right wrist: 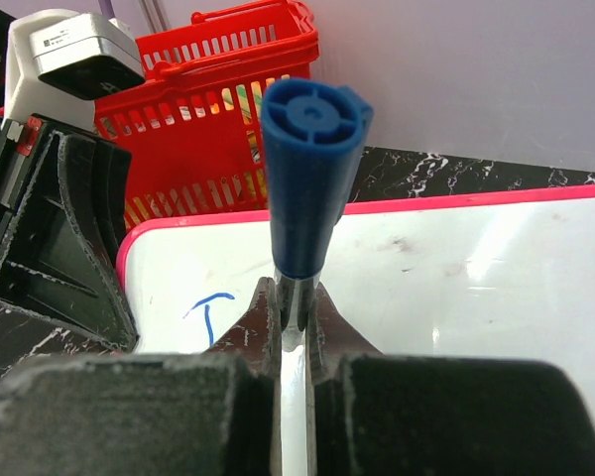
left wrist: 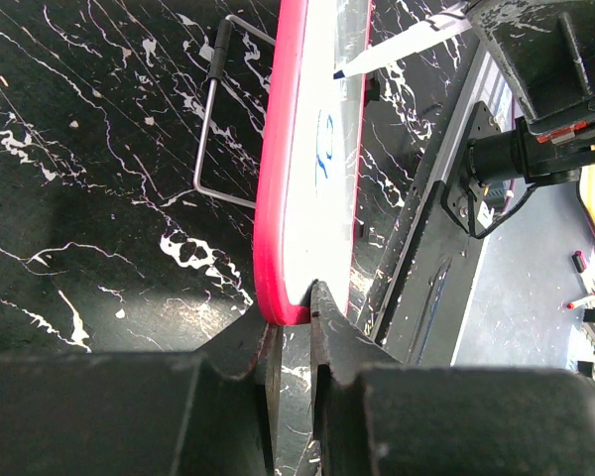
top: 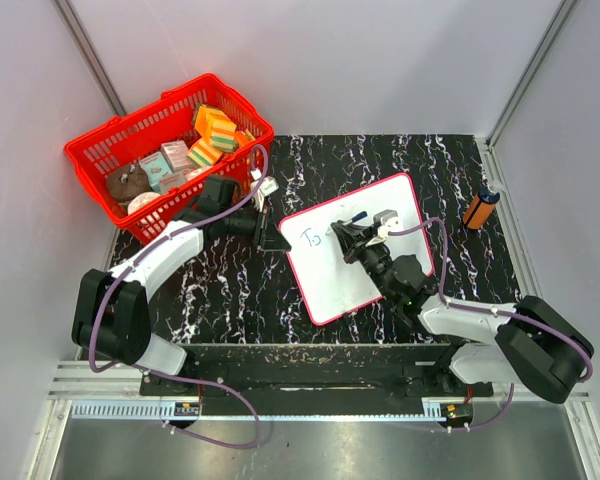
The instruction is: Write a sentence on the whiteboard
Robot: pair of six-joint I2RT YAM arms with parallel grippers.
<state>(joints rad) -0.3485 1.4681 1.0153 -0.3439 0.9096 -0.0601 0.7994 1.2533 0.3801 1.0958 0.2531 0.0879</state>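
Near the middle of the top view sits the whiteboard (top: 352, 285), the sentence (top: 313, 237) begun at its left. The left tool (left wrist: 296, 309) pinches its red rim; the right tool (right wrist: 293, 312) squeezes a blue marker (right wrist: 307, 139).

the whiteboard (right wrist: 456, 268) is gleaming glossy and smooth inside a pink-red plastic-looking rim. the worktop (top: 230, 290) is showing a black marble-patterned sheen. the basket (top: 130, 128) is looking like red moulded plastic. the marker (right wrist: 307, 149) is showing smooth blue plastic; the right claw (right wrist: 295, 302) is looking matt, grainy black.
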